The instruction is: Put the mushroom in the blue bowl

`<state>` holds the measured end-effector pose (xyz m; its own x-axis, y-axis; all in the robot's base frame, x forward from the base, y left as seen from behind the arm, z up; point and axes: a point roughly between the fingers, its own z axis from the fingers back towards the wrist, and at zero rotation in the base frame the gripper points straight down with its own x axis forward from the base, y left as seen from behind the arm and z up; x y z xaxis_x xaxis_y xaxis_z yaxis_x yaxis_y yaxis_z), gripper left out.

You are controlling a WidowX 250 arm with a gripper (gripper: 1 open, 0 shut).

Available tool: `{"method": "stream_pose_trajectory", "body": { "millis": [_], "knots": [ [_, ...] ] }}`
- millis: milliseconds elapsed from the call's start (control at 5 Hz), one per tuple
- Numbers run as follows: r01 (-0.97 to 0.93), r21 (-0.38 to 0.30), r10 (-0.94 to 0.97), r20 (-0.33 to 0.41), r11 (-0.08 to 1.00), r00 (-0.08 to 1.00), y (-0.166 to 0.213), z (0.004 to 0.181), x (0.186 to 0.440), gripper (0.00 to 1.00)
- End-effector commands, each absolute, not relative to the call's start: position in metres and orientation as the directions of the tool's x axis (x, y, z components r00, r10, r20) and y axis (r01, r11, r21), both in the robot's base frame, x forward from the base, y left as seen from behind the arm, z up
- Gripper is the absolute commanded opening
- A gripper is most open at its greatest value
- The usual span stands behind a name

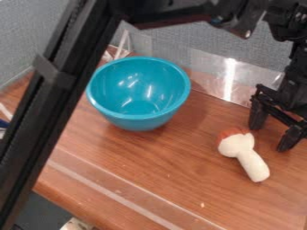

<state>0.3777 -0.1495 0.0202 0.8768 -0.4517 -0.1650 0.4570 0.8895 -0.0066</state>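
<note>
Hovering near mushroom (243,154), end effector (271,133) wide open, holding nothing; blue bowl (139,93) shows no readable writing.

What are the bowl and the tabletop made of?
The blue bowl looks like glossy plastic: smooth, evenly coloured, with sharp white highlights inside, though glazed ceramic is possible. The tabletop seems to be wood or wood-look laminate with a slight sheen, given its reddish-brown streaky grain.
</note>
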Motion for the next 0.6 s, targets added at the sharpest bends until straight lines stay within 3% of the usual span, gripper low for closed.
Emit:
{"method": "stream_pose_trajectory", "body": {
  "millis": [0,400],
  "knots": [
    [0.442,-0.001,-0.433,-0.201,0.897,0.879,-0.1518,0.0074,0.3719,1.0],
    [0.424,0.004,-0.413,-0.219,0.906,0.884,-0.1498,0.0056,0.37,1.0]
  ]
}}
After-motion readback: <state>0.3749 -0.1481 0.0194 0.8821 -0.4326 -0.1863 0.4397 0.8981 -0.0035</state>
